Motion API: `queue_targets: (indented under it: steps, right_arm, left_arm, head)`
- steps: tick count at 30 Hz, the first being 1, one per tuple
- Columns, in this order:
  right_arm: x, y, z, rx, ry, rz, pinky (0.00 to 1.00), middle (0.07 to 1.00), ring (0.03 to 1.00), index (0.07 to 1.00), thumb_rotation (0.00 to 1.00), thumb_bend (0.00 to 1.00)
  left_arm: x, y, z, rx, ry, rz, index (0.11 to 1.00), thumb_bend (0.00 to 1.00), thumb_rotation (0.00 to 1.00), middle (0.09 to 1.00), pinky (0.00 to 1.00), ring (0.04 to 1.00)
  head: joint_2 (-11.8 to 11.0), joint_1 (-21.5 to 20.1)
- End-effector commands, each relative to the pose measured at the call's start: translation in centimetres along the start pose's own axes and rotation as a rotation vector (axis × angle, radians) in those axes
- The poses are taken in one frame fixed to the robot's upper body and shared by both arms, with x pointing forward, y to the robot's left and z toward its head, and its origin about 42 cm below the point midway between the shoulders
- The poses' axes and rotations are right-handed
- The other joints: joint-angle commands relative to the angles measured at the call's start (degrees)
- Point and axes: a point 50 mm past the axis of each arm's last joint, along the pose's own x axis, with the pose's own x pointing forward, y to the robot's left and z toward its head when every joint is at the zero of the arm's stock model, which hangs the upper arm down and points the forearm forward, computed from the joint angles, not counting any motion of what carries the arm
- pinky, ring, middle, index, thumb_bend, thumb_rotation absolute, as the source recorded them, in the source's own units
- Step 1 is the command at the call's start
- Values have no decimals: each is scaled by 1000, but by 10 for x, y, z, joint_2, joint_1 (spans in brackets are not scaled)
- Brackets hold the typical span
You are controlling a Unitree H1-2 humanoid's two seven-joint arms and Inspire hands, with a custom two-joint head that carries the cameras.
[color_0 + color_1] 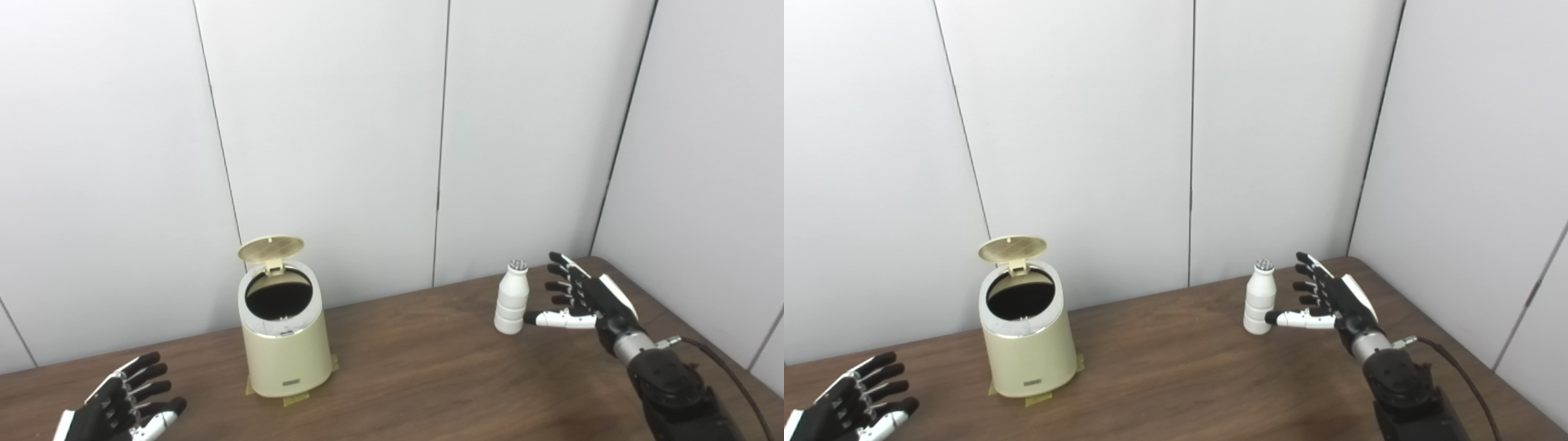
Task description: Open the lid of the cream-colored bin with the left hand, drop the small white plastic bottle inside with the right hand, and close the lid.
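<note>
The cream-colored bin (pixel 285 343) stands on the brown table left of center. Its round lid (pixel 271 248) is tipped up at the back, so the dark opening shows. A small white plastic bottle (pixel 511 298) stands upright toward the right rear of the table. My right hand (pixel 582 294) is open just to the right of the bottle, fingers spread, thumb tip reaching to the bottle's lower side; contact is unclear. My left hand (pixel 125 401) hovers half open above the table near the front left corner, well away from the bin.
Tape patches (pixel 295 401) stick out from under the bin's base. The wooden table (pixel 416 373) ends against white wall panels behind and at the right. A cable (pixel 729 367) runs from my right wrist.
</note>
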Motion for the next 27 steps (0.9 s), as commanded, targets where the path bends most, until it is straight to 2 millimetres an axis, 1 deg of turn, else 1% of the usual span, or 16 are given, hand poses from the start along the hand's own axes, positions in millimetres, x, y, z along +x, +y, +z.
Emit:
queue_targets:
  steps: [1,3,6,13,16,20,24,27]
  right_arm:
    - [10,-9,21,-11,-81,-28,825,920,869,949,193,821]
    - [13,-5,15,-2,-65,-27,829,912,865,940,204,856]
    - [17,0,10,-8,-58,-29,827,898,875,927,200,851]
    - [29,7,9,-18,-35,-42,829,901,865,937,203,849]
    - [33,9,9,-21,-32,-50,812,897,855,931,189,835]
    - [39,11,7,-47,-41,-52,787,894,846,922,200,828]
    - [44,14,7,-42,-47,-50,757,888,830,916,190,819]
    - [47,17,10,-24,-45,-48,752,889,829,917,176,816]
  left_arm:
    - [11,1,25,14,-83,-6,801,609,0,771,620,723]
    - [11,1,26,13,-84,-8,795,616,0,769,614,718]
    - [10,1,27,19,-87,-11,790,610,0,765,602,710]
    - [9,-1,29,31,-94,-19,790,588,0,763,592,713]
    - [8,-1,29,33,-94,-23,788,584,0,763,593,714]
    - [8,-2,29,32,-96,-26,790,587,0,767,597,718]
    - [8,-2,28,35,-102,-36,796,585,0,771,599,718]
    - [8,-3,28,42,-104,-41,803,586,0,772,597,719]
  head:
    - [0,0]
    - [2,2]
    - [4,2]
    - [5,5]
    - [6,6]
    - [7,7]
    - [7,7]
    - [7,7]
